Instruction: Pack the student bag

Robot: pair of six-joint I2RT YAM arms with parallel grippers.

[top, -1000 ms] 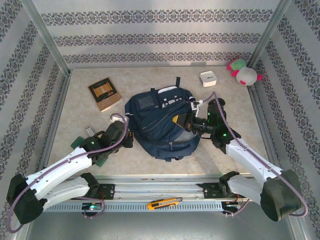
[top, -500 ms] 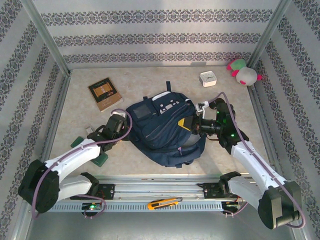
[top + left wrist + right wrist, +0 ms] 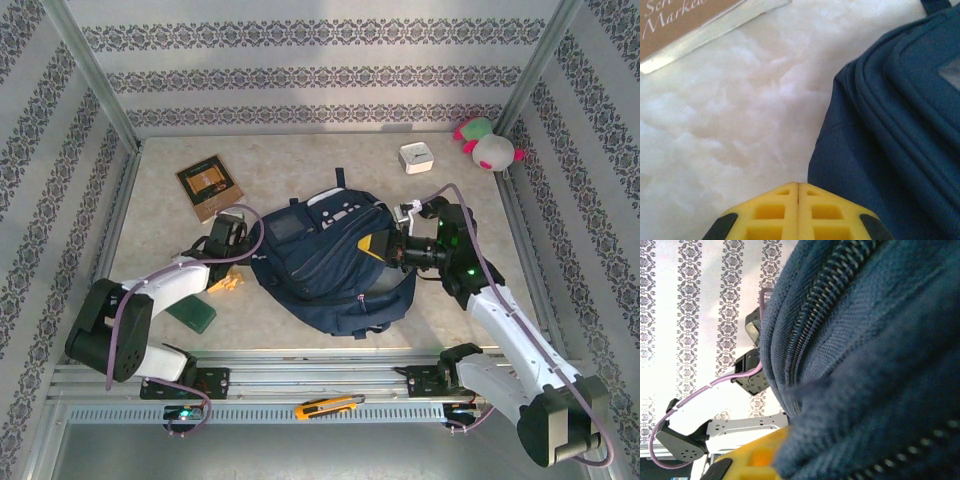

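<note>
Top view: bag (image 3: pixel 325 265) mid-table, long axis roughly far-to-near. Right gripper (image 3: pixel 380 247) clamped on its right edge; left gripper (image 3: pixel 231 284) closed, empty, just beside its left flank.
Left wrist: bag (image 3: pixel 890 125) lies right of the left gripper (image 3: pixel 798 189).
Right wrist: bag (image 3: pixel 865 340) fabric covers the right gripper (image 3: pixel 757 459).

Navy student bag (image 3: pixel 890 365) fabric and zipper (image 3: pixel 825 295) are seen close up; yellow finger (image 3: pixel 752 458) is partly covered by it.

We see a pale marbled tabletop (image 3: pixel 300 160), evenly lit; around it stand white walls (image 3: pixel 300 90) with dark ornamental bands.
</note>
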